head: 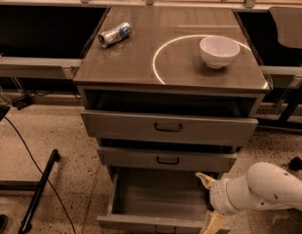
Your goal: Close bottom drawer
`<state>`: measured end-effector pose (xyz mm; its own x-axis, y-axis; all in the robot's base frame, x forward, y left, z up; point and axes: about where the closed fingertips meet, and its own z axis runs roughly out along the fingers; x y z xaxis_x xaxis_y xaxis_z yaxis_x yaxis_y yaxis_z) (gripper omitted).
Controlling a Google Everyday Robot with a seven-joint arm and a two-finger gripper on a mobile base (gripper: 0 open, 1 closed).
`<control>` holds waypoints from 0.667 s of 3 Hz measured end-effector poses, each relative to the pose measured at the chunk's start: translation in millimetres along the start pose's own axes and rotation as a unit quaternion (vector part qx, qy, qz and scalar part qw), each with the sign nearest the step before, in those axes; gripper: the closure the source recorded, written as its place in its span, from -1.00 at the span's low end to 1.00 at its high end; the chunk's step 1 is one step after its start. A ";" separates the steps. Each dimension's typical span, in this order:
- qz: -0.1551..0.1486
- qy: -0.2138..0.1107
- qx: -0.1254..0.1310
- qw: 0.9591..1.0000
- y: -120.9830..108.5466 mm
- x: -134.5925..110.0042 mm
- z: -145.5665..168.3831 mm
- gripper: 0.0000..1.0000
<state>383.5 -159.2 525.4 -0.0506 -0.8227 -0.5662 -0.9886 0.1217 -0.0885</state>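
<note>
The bottom drawer [156,199] is pulled far out at the foot of the grey-beige cabinet, and its plain grey box is empty. Its front [141,224] lies at the lower edge of the view, and I cannot see its handle. My gripper [210,201] reaches in from the right on a white arm, at the drawer's right front corner. One cream finger [204,180] points up over the drawer's right side. The other finger [214,223] hangs down by the front's right end. The fingers stand apart and hold nothing.
The middle drawer [165,159] and the top drawer [168,127] are each out a little. On the cabinet top [141,62] lie a crushed can [114,34] and a white bowl [219,51]. A black pole and cable [36,189] cross the floor at the left.
</note>
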 end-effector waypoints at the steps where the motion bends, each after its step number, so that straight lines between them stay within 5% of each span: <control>1: -0.024 -0.021 0.032 0.999 -3.8 54.7 41.1 -1.00; 2: -0.038 -0.044 0.011 0.998 15.5 62.8 72.3 -1.00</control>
<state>375.3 -168.9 429.3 0.0382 -0.7787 -0.6262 -0.9856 0.0740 -0.1521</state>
